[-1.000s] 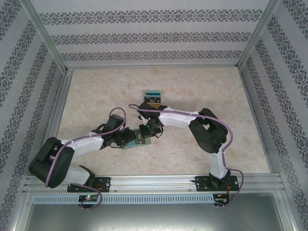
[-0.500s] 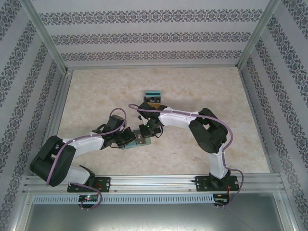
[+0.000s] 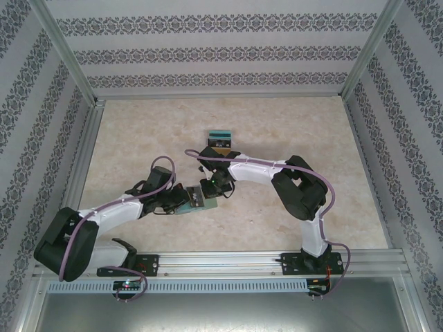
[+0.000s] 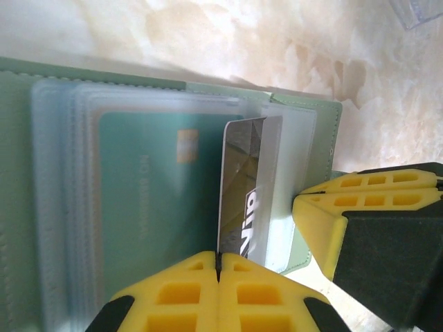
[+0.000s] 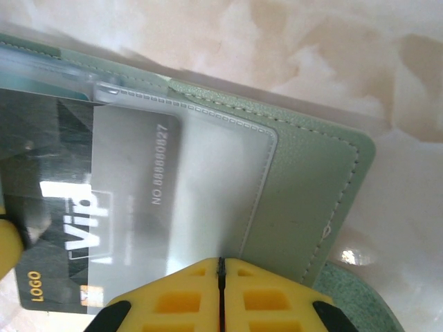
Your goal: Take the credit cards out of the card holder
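Observation:
The grey-green card holder lies open on the table between both grippers. In the left wrist view its cover frames clear pockets, and a teal credit card sits in one of them. A black credit card with pale "Vip" print sticks partway out of a pocket. My left gripper is shut on that card's near edge. The right wrist view has the black card half under a clear pocket of the holder. My right gripper is slightly open, its tips pressed on the pocket's edge.
A clear upright stand with cards in it stands on the table behind the grippers. Aluminium posts and patterned walls close in the marble-look table on three sides. Both arms crowd the near middle.
My left gripper has closed on the black card's edge, and the left arm's elbow has swung out to the lower left. The right arm has held still.

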You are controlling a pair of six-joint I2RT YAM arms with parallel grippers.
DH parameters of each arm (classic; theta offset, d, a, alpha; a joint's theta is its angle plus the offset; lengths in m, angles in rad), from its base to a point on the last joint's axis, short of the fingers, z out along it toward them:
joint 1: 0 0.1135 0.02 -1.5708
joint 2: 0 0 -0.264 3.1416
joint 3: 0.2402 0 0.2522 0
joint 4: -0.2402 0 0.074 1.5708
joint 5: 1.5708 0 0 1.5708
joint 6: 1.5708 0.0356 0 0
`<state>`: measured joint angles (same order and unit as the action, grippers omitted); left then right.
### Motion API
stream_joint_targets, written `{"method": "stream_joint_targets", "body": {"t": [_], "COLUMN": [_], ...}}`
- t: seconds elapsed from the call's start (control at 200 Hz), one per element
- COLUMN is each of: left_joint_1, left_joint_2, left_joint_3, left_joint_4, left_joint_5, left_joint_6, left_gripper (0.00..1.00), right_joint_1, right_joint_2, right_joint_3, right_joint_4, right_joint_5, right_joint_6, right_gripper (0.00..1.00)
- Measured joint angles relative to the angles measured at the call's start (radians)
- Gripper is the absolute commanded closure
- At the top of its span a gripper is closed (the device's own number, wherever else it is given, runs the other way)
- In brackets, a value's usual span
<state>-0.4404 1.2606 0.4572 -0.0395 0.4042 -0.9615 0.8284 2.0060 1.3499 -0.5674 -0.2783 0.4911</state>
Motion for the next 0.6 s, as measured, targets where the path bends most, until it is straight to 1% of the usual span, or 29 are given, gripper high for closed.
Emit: {"method": "stream_joint_targets", "body": {"t": [0.235,0.395,0.455,0.6], "left_joint_1": [0.032,0.037,0.037,0.037], "left_joint_2": [-0.148,-0.235,-0.251,-0.273], "left_joint_3": [-0.003,-0.002,0.000,0.032], "left_joint_4": [-0.121,-0.196,-0.222,-0.281], "left_joint_5": [-0.019,-0.029,-0.035,-0.043], "left_joint_6": [0.035,0.045,0.049,0.065], "left_gripper": [1.00,1.00,1.00,1.00], "right_joint_1": [-0.002,-0.008,-0.013,-0.049], "right_joint_2": [0.000,-0.003,-0.011,-0.072], "right_joint_3": [-0.002,-0.004,-0.004,-0.004], "right_joint_4": [0.002,0.006,0.008,0.003], "right_joint_5": [-0.003,-0.004,-0.002,0.002], "right_joint_6": [0.000,0.000,-0.001,-0.015], "right_gripper": [0.89,0.82,0.78,0.73]}}
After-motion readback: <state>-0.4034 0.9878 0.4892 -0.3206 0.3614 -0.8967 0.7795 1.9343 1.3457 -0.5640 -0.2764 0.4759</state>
